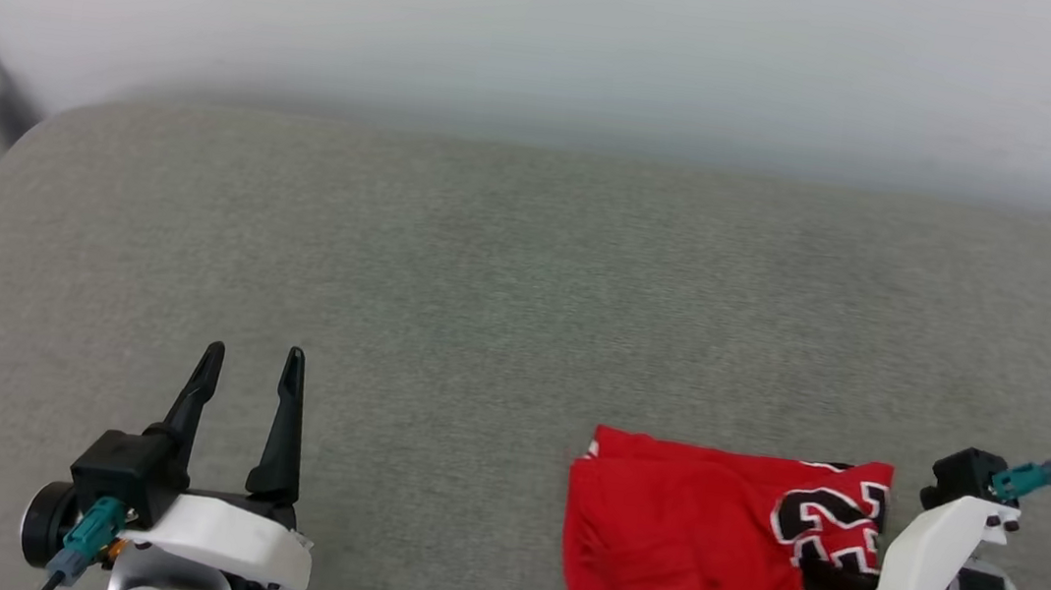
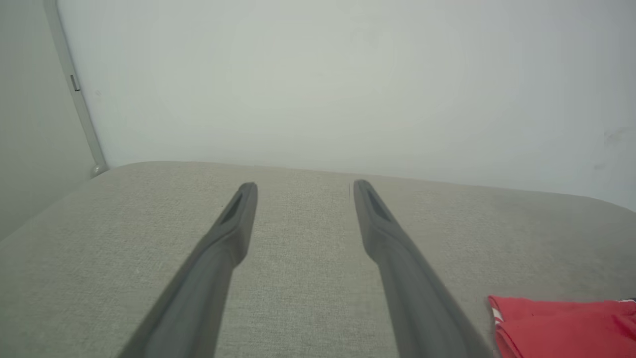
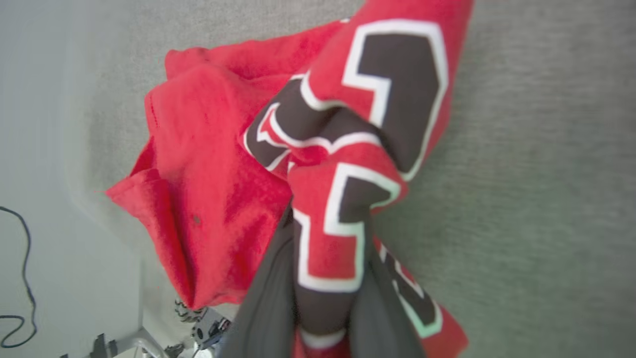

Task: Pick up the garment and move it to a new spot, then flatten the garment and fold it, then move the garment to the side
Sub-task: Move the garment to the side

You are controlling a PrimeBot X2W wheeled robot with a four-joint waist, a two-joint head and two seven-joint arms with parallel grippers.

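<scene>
A broad padded surface (image 1: 490, 261), covered in grey-green woven fabric and rounded at its far-left corner, stands against a pale wall (image 1: 555, 31). The garment (image 1: 684, 551) lies loosely folded and creased on it near the front right. It is red, with black, white-outlined numerals facing up.

matt cloth garment (image 1: 685, 541), rough woven surface (image 1: 489, 271)

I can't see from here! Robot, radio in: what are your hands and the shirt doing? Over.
Right gripper shut on red shirt, bunched. Left gripper open, empty. Nothing seen in the way. Over.
</scene>
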